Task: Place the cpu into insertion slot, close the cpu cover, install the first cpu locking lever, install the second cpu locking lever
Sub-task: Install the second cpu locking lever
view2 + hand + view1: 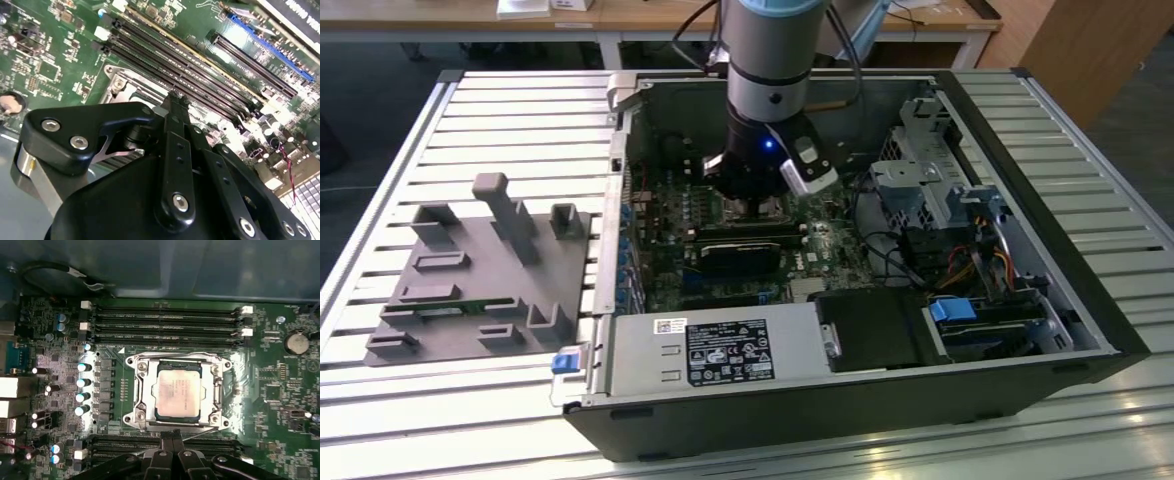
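Note:
In the first wrist view the cpu (176,391), a pale silver square, lies flat in the insertion slot (180,366) on the green board. The silvery cpu cover (216,390) lies down around it like a frame. A thin wire lever (202,432) runs along the socket edge nearest my fingertips, and another (175,355) follows the opposite edge. My gripper (173,436) is shut, its black tips together just off that near edge, with nothing visible between them. The second wrist view shows the gripper (176,97) above the cover's corner (131,82). In the exterior view the gripper (750,205) reaches down into the open case.
Long black memory slots (165,322) flank the socket on two sides, and a row of capacitors (82,382) stands beside it. The case walls (1041,130), drive cage (914,175) and power supply (720,350) close in the board. A grey fixture (480,270) sits on the slatted table.

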Motion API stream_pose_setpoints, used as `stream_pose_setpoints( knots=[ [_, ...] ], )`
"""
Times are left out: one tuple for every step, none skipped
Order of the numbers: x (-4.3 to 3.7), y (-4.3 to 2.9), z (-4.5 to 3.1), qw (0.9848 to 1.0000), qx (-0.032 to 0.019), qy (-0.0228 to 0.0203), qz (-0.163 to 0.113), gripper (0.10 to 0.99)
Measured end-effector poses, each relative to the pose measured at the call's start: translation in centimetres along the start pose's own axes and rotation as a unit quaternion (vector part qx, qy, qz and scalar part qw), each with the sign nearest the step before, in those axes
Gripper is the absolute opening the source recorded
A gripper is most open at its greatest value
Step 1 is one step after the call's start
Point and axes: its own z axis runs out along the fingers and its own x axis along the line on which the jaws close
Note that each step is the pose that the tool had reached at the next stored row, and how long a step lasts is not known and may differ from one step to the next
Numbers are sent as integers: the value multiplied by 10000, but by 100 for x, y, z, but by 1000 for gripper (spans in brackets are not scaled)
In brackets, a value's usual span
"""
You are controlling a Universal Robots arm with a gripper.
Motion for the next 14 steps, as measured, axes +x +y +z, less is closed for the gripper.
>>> stream_pose_setpoints(
  knots=[
    [4, -1, 18, 10000, 0, 0, 0, 106],
    [7, -2, 35, 10000, -1, 0, 0, 106],
    [13, -5, 42, 10000, -6, 0, 0, 106],
    [18, -10, 44, 10000, -21, 0, -1, 106],
    [23, -18, 45, 10000, -45, -1, -1, 106],
    [30, -30, 45, 10000, -67, -1, -1, 106],
    [38, -44, 44, 10000, -82, -1, -1, 106],
    [47, -56, 43, 10000, -95, -1, 0, 106],
    [55, -69, 42, 9999, -106, -2, -1, 106],
    [66, -81, 41, 9999, -116, -2, -1, 106],
    [77, -91, 41, 9999, -125, -2, -1, 106],
    [90, -101, 40, 9999, -135, -3, -1, 106],
    [106, -110, 40, 9999, -146, -3, -1, 106],
    [125, -117, 39, 9999, -159, -5, -1, 106]
  ],
)
